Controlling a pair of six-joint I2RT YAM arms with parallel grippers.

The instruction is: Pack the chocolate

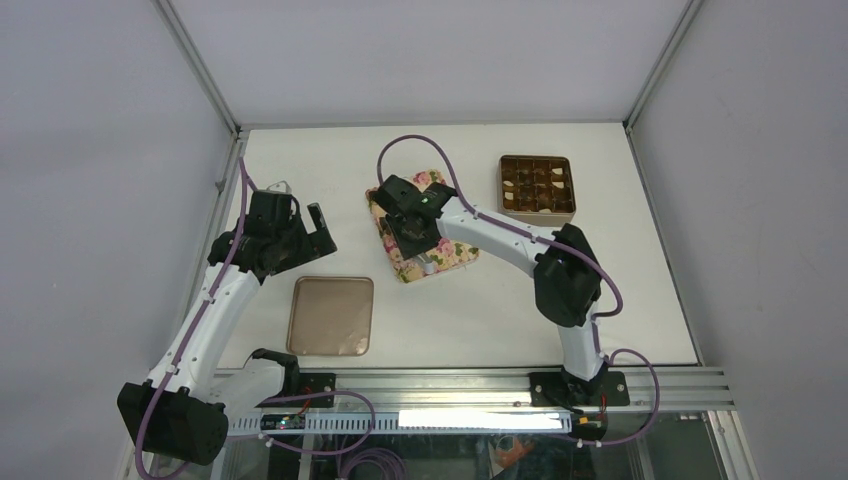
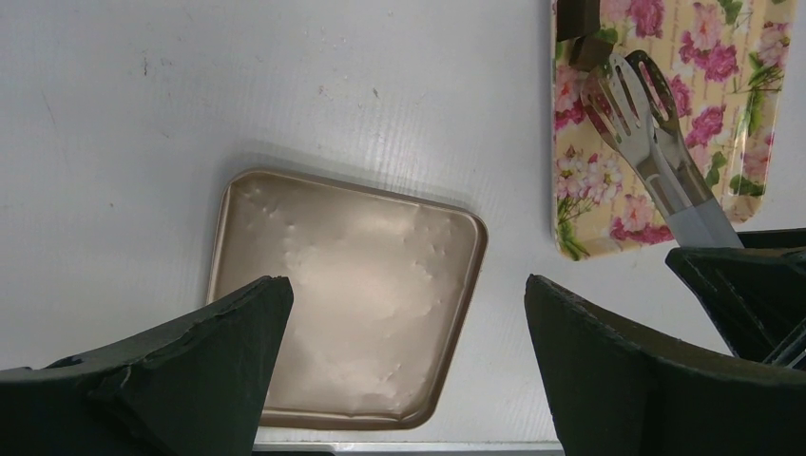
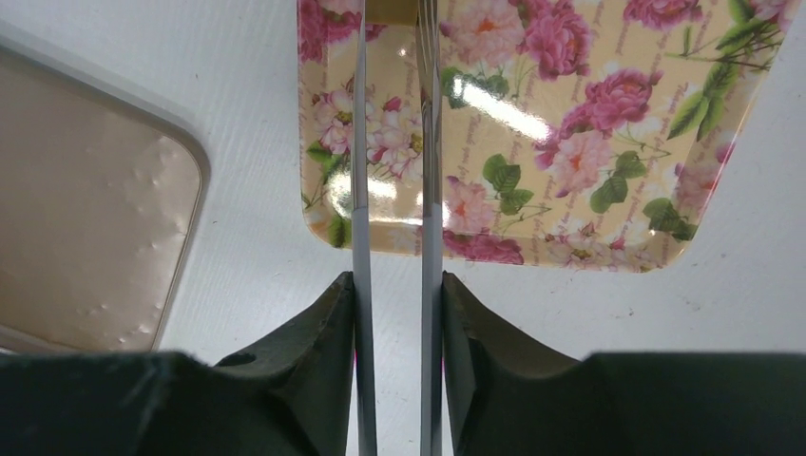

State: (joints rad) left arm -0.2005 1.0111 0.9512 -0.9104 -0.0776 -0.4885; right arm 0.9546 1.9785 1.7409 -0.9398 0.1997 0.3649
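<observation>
Left end effector (image 1: 302,208): jaws fully apart, nothing between them. It hangs above the left part of the tabletop (image 1: 600,300). In its wrist view it looks straight down on the lid (image 2: 352,294).

Right end effector (image 3: 394,285): closed on the tongs (image 2: 656,152). One finger presses on the outside of each metal arm, and the two arms run close and parallel. It sits over the floral tray (image 3: 570,142), with the tongs reaching out over the tray surface.

Chocolate (image 1: 525,183): dark pieces lie on the floral tray. The box (image 1: 538,216) stands near the far edge of the tabletop, right of centre. How many of its grid compartments are filled, if any, cannot be told from the overhead view.

Chocolate piece (image 3: 390,9): a small brown block shows between the tong tips, cut off by the top of the right wrist view. Whether the tips are actually pinching it cannot be told. The left wrist view shows dark brown at the tips as well.

Floral tray: mid-tabletop, turned at an angle to the edges.

Lid: flat tan square lying towards the near edge, left of centre. It is just beside the tray's near corner but not touching it.
</observation>
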